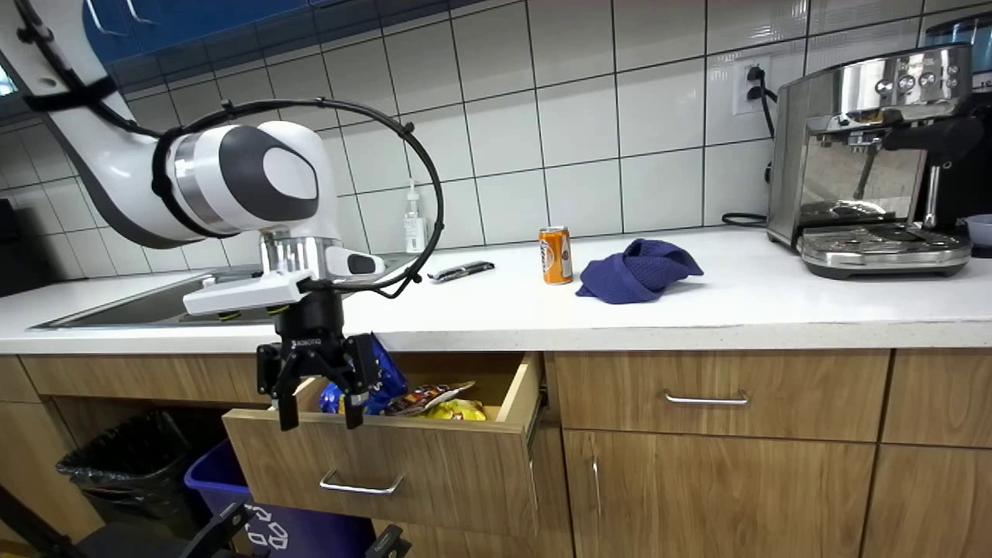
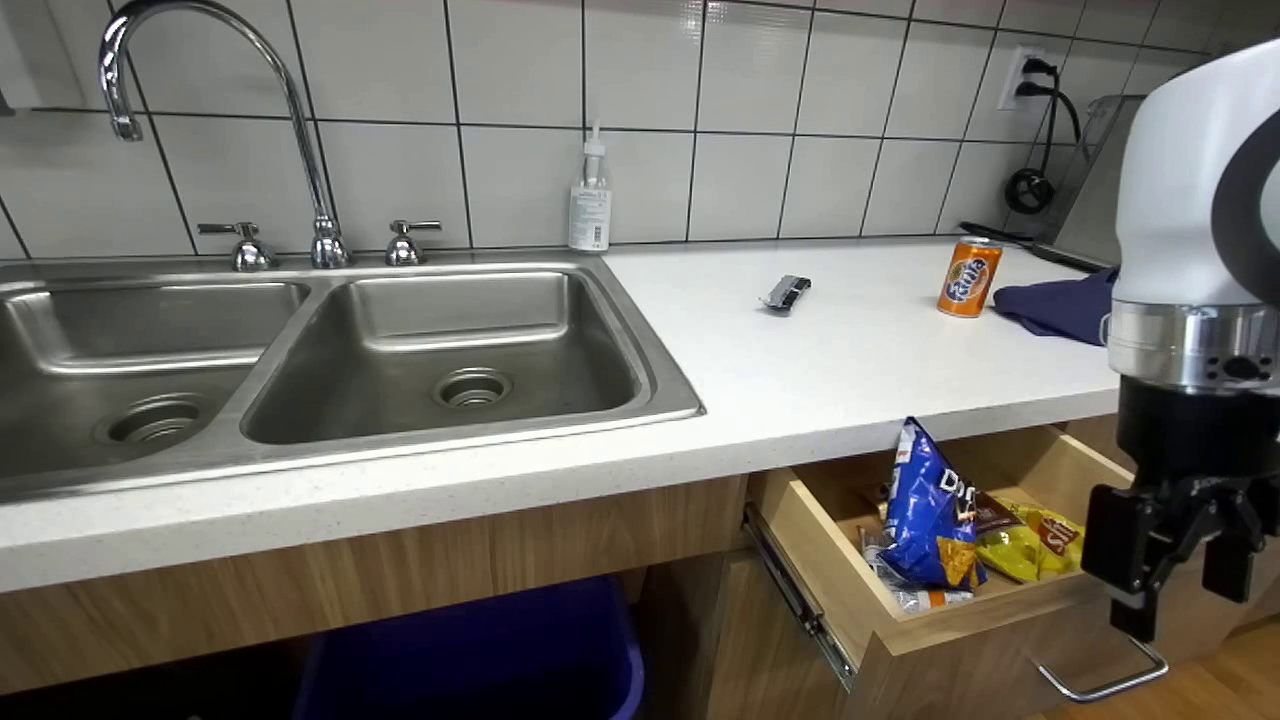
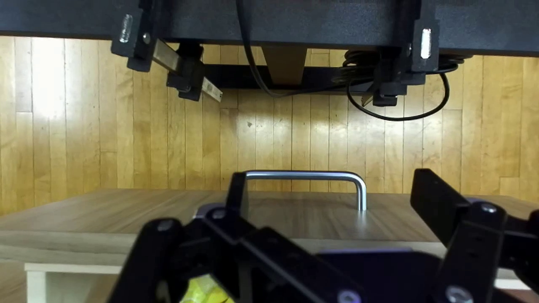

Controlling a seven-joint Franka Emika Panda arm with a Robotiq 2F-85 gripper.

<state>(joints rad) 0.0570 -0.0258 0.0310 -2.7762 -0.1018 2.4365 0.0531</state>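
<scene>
If I lowered from here off centre, a finger could land on metal: in the wrist view the handle shows across the gap of my hand, its nine o'clock end hidden behind one of my fingers. Drifting toward the tabletop could knock a fingertip on the front rim of the drawer, and a sideways shove could strain its runner. The blue bag pokes up above the drawer's side; were the drawer to slide inward, I judge that bag could catch under the tabletop's edge and crumple.

My fingers are spread wide and grip nothing. The drawer juts out beneath the tabletop. In an exterior view its handle lies near, at five o'clock from my hand and apart from it; in an exterior view the yellow bag inside lies near ten o'clock. Whether I touch the drawer front, I cannot tell.
</scene>
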